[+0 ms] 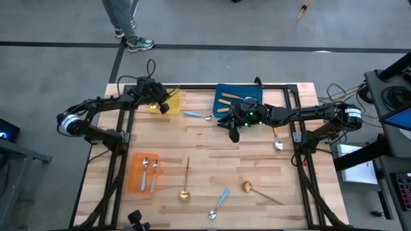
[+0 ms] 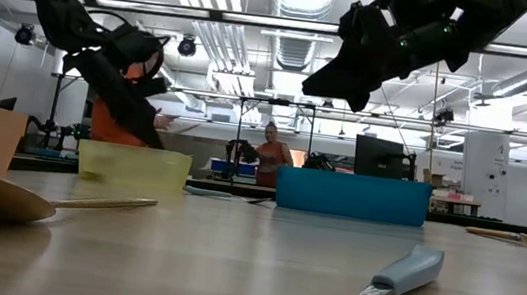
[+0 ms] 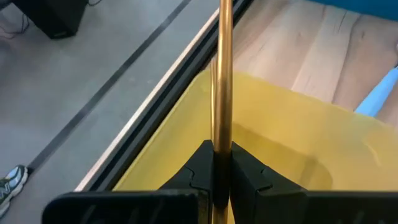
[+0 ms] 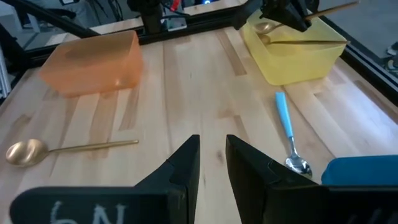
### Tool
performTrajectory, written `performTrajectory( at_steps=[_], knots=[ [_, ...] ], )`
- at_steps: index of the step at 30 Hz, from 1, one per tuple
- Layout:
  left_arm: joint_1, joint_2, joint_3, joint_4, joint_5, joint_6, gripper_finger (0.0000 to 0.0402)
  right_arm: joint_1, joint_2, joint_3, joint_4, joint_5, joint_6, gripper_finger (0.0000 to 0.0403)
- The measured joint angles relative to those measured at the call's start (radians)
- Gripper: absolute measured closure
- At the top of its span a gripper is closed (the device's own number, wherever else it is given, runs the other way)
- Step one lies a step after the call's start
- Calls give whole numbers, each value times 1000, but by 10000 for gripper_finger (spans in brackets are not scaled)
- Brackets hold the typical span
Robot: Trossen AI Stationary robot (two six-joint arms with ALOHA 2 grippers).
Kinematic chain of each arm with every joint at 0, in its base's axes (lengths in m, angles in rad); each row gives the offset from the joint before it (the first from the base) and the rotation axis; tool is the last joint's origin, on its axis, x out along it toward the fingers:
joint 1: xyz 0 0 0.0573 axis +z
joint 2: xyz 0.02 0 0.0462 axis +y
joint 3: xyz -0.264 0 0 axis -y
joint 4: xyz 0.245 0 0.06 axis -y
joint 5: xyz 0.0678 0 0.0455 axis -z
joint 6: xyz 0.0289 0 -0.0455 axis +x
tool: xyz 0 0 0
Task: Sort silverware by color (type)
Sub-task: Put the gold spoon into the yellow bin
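My left gripper (image 1: 167,97) is shut on a gold spoon (image 3: 224,62) above the yellow tray (image 1: 154,108) at the table's far left. A second gold spoon (image 4: 268,28) lies inside that tray. My right gripper (image 1: 232,135) hangs open over the table's middle, just in front of the blue tray (image 1: 239,96), with nothing between its fingers. A blue-handled spoon (image 1: 198,115) lies flat on the table between the yellow and blue trays. More silverware lies on the near half: two gold spoons (image 1: 185,183) (image 1: 253,188) and another blue-handled spoon (image 1: 219,203). My left gripper pinches the gold spoon's thin handle (image 3: 222,140) between its two fingers. The handle runs on ahead of the fingertips, in line with them, slanting out over the yellow tray's far rim (image 3: 186,99). The spoon is lifted clear of the tray, and its bowl is in view.
An orange tray (image 1: 136,173) at the near left holds two spoons. The blue tray holds spoons with orange handles (image 1: 228,97). Another spoon (image 1: 277,141) lies near the right edge. A person (image 1: 128,25) stands on the floor beyond the far edge.
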Motion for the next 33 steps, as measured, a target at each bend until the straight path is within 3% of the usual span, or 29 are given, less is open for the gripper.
performTrajectory(
  at_steps=[33],
  knots=[
    [0, 71, 0, -17, -37, 0, 392, 0, 0, 0, -1, 1, -5, 335]
  ],
)
